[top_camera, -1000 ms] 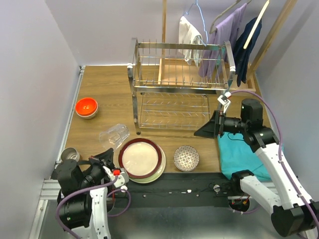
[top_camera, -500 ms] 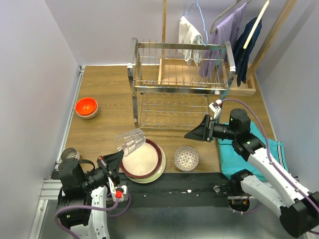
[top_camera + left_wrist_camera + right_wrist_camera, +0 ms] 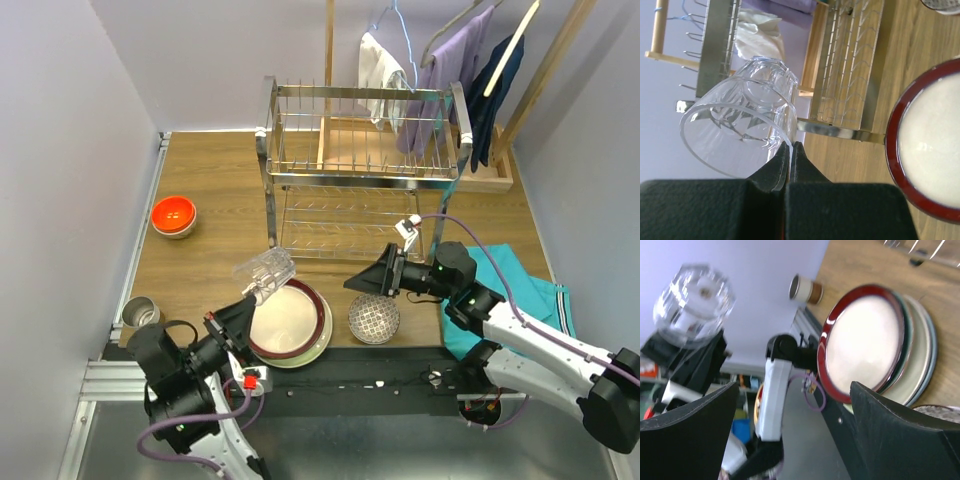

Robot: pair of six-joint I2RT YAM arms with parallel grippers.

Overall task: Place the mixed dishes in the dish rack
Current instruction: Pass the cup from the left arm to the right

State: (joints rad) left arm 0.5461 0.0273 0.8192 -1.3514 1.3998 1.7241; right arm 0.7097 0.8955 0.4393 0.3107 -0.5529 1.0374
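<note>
My left gripper is shut on the rim of the clear glass and holds it in the air over the left edge of the plate stack; in the left wrist view the glass fills the upper left above the fingertips. The dark-red-rimmed cream plate tops the stack, also in the right wrist view. My right gripper is open and empty, in the air between the stack and the chrome dish rack. A grey-patterned bowl sits right of the stack. An orange bowl is far left.
A silver cup stands at the near left edge. A teal cloth lies at the right under my right arm. A wooden hanger stand with clothes is behind the rack. Walls close in on the left and back.
My left gripper has carried the glass a little to the right. My right gripper has swung left and down from beside the rack toward the plate stack.
</note>
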